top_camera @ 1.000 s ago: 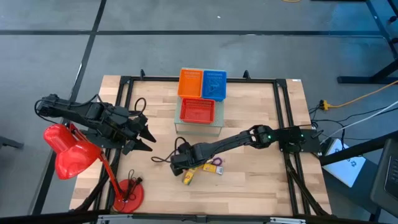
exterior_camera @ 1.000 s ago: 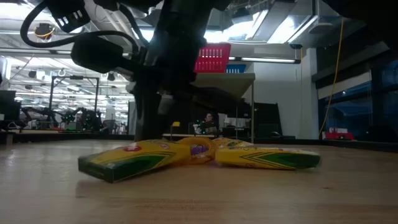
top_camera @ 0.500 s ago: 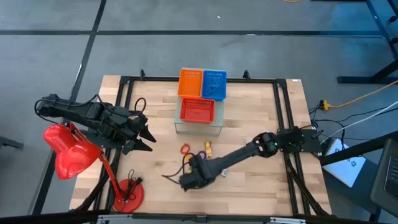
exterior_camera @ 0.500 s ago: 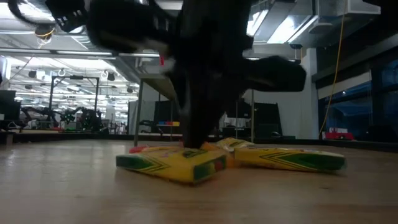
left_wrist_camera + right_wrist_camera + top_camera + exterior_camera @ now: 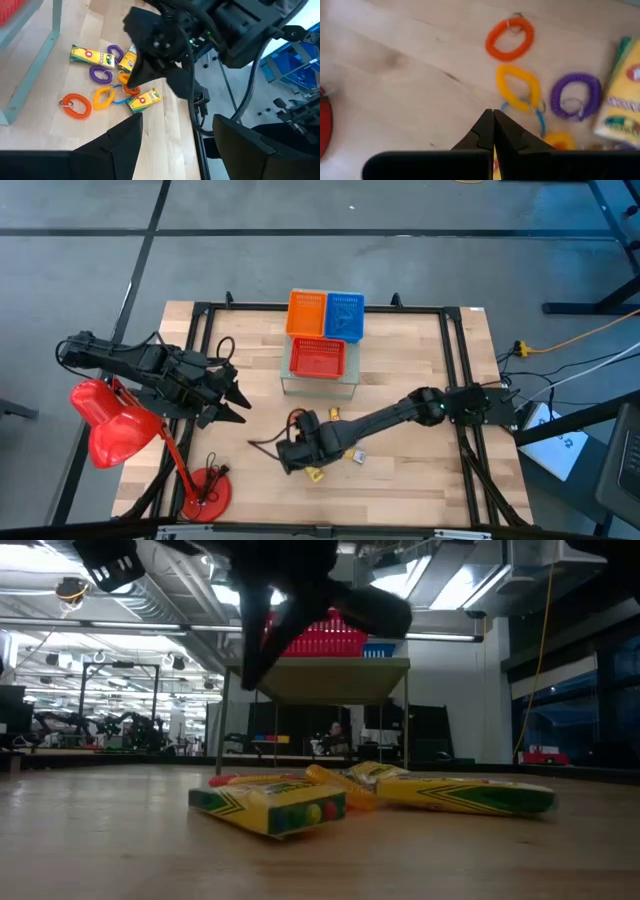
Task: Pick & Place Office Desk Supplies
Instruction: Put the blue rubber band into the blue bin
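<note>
While the right gripper (image 5: 493, 131) hovers pressed together, the nearest crayon box (image 5: 268, 807) lies flat, angled with its short end toward the low camera.

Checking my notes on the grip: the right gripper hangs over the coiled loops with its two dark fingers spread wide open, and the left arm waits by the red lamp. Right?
Not quite. The right gripper does hang over the coiled loops, near the yellow coil loop, but its two dark fingers are pressed shut with nothing between them, as the right wrist view shows. The left gripper does wait by the red desk lamp.
</note>
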